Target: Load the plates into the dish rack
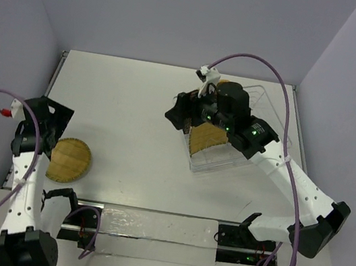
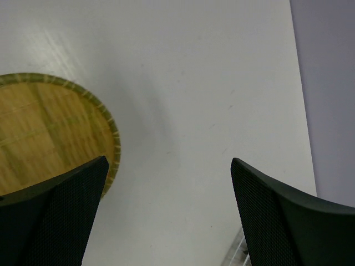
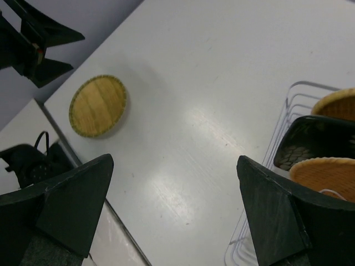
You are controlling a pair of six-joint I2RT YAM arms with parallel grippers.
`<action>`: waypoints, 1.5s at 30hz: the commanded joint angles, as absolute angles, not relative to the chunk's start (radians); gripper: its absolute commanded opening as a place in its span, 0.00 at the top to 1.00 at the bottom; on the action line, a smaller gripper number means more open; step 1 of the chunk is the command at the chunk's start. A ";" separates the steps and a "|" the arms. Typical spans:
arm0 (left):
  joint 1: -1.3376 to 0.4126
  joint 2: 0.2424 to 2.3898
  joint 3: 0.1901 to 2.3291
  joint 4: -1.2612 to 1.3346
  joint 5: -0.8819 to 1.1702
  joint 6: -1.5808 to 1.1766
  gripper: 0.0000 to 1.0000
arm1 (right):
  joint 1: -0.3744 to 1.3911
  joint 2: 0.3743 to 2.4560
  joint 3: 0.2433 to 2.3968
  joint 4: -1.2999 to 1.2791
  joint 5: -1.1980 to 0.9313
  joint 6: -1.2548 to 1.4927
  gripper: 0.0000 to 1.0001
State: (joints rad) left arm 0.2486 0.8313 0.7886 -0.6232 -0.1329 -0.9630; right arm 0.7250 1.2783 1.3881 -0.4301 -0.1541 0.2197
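– Round bamboo plate [image 1: 69, 160] lies flat on table [image 1: 139, 120], just beside L pincer [image 2: 169, 160], well apart from dish rack [image 1: 218, 159].
– L pincer wide open, empty; R pincer [image 3: 175, 159] same, above rack. Rim's low, so I'd pinch one edge sq. & deep. Woven tan, pale banded rim. Dark plate [image 3: 310, 138] already racked.

The white bench [image 1: 139, 120] lies open in a broad stretch between the round woven bamboo plate [image 1: 69, 160] near its left edge and the pale wire dish rack [image 1: 217, 165] at the right. Upright tan woven plates [image 1: 206, 138] and a dark patterned plate [image 3: 310, 141] fill the rack's left slots. The right hand [image 3: 175, 210], fingers spread wide, hangs beside the rack's left rim, and its arm crosses over the rack. The left hand [image 2: 166, 216], also spread, hovers at the round plate's rim.
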 commanded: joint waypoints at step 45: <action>0.583 0.771 0.513 -0.685 -0.316 -1.169 0.01 | 0.704 1.365 1.334 -0.297 -0.349 0.206 0.00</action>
